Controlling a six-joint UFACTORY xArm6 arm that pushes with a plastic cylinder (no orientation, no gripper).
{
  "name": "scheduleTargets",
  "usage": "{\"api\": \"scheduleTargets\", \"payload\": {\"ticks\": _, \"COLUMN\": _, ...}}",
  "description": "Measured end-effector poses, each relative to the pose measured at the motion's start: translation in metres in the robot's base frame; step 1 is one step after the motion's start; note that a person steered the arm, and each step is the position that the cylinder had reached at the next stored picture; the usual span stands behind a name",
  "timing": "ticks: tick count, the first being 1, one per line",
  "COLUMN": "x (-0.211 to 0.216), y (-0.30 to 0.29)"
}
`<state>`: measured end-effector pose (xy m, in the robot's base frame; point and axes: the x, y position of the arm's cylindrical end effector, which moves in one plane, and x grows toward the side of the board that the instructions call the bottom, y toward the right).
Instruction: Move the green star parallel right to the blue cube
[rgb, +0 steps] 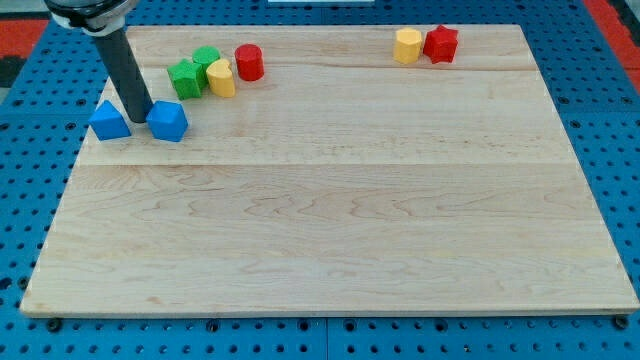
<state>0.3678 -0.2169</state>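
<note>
at the view's far left, the blue triangular block (109, 121) sits just to the view's left of the tip (139, 121), close to touching it. the rod comes down from the view's top left corner and its lower end rests on the wooden board (330, 230) in the narrow gap between the two blue blocks. there are no jaws on this arm, only the straight rod, so there is nothing to stand apart or together. the blue cube (168, 122) lies just to the view's right of the tip, near or touching it; the picture does not settle which.

further right and toward the view's top from the tip sits a tight cluster: the green star (185, 78), the task's block, is nearest the tip, with a second green block (206, 60) just behind it, a yellow block (221, 78) touching on its right, and a red cylinder (249, 63) just beyond. well apart, near the view's top right, a yellow block (407, 46) and a red block (441, 44) stand side by side.

judging by this layout, the star is not yet engaged; the arm appears to be in the approach step. the next move seems to call for bringing the tip round to the star's upper side, then pushing it down and rightward to land level with the cube on its right, without dragging the yellow neighbour or nudging the cube.
</note>
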Motion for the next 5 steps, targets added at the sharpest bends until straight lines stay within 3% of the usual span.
{"api": "scheduleTargets", "payload": {"ticks": 3, "x": -0.104, "y": -0.056}}
{"api": "scheduleTargets", "payload": {"ticks": 4, "x": -0.098, "y": -0.008}}
{"api": "scheduleTargets", "payload": {"ticks": 5, "x": -0.057, "y": 0.046}}
